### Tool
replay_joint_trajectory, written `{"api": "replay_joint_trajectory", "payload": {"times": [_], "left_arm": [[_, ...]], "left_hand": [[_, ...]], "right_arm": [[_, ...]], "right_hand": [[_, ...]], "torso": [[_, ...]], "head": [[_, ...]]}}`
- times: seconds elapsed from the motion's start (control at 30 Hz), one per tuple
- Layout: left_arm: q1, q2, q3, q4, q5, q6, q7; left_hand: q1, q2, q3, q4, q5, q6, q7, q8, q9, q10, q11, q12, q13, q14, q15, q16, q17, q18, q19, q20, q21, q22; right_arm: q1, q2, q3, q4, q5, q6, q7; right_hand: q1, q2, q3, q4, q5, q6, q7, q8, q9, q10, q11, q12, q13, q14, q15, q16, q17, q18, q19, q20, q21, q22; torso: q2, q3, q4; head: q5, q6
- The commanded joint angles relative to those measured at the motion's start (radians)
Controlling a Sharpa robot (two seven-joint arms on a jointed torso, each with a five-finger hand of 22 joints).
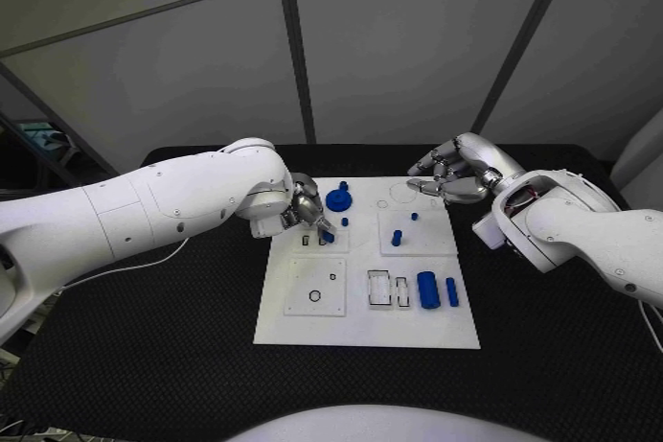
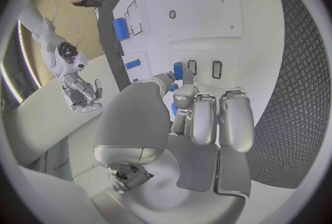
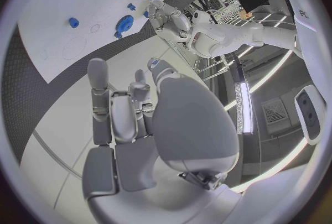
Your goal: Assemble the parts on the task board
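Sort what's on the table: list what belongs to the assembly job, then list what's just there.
Job:
task board
blue gear
small blue peg
large blue cylinder
slim blue pin
left hand, on a blue part

Just there:
black table
white cable

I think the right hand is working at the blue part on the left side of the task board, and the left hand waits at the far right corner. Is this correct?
No, the hands are swapped. In the head view, the left hand is at the small blue part on the left side of the task board, and the right hand waits at its far right corner.
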Motion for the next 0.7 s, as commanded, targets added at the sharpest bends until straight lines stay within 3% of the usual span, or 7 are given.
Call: {"api": "replay_joint_trajectory", "payload": {"times": [0.03,0.4,0.7], "left_arm": [[0.001,-0.011,0.0,0.012,0.022,-0.038,0.023],[0.0,-0.074,-0.001,0.081,0.012,-0.131,0.051],[-0.004,-0.093,-0.015,0.124,-0.062,-0.211,0.058]], "left_hand": [[-0.026,-0.029,0.191,-0.159,0.033,0.003,0.001,0.01,0.015,0.009,0.001,-0.008,-0.009,0.045,-0.003,0.0,0.003,-0.07,0.009,0.0,-0.002,0.003],[-0.098,-0.082,0.28,-0.221,0.155,0.03,-0.008,0.028,0.054,0.031,-0.009,-0.027,-0.032,0.047,-0.011,0.001,0.006,-0.074,0.018,-0.008,0.007,0.025],[-0.111,-0.093,0.292,-0.235,0.181,0.042,-0.011,0.028,0.063,0.043,-0.013,-0.027,-0.032,0.047,-0.014,0.002,0.007,-0.076,0.024,-0.011,0.016,0.039]], "right_arm": [[0.002,0.001,0.001,0.0,-0.001,0.005,0.004],[0.002,-0.002,0.001,0.0,-0.001,0.004,0.005],[0.002,-0.001,0.001,-0.001,-0.001,0.004,0.006]], "right_hand": [[0.001,0.0,0.001,0.004,0.003,-0.006,-0.002,0.006,0.001,-0.002,0.003,0.0,0.001,0.022,-0.007,-0.004,-0.002,0.005,-0.002,-0.001,-0.006,-0.001],[0.0,-0.001,0.001,0.005,0.007,-0.008,-0.001,0.006,0.001,-0.003,0.004,-0.001,-0.001,0.022,-0.007,-0.006,-0.004,0.006,-0.003,0.0,-0.009,-0.004],[0.0,-0.001,0.001,0.005,0.007,-0.008,-0.001,0.006,0.001,-0.003,0.004,-0.001,-0.001,0.022,-0.007,-0.006,-0.004,0.006,-0.003,0.0,-0.009,-0.004]], "torso": [[0.0,0.0001,0.0004],[-0.001,0.0008,0.0017],[0.001,-0.0004,-0.0012]], "head": [[0.002,0.0],[0.01,-0.003],[0.017,-0.004]]}}
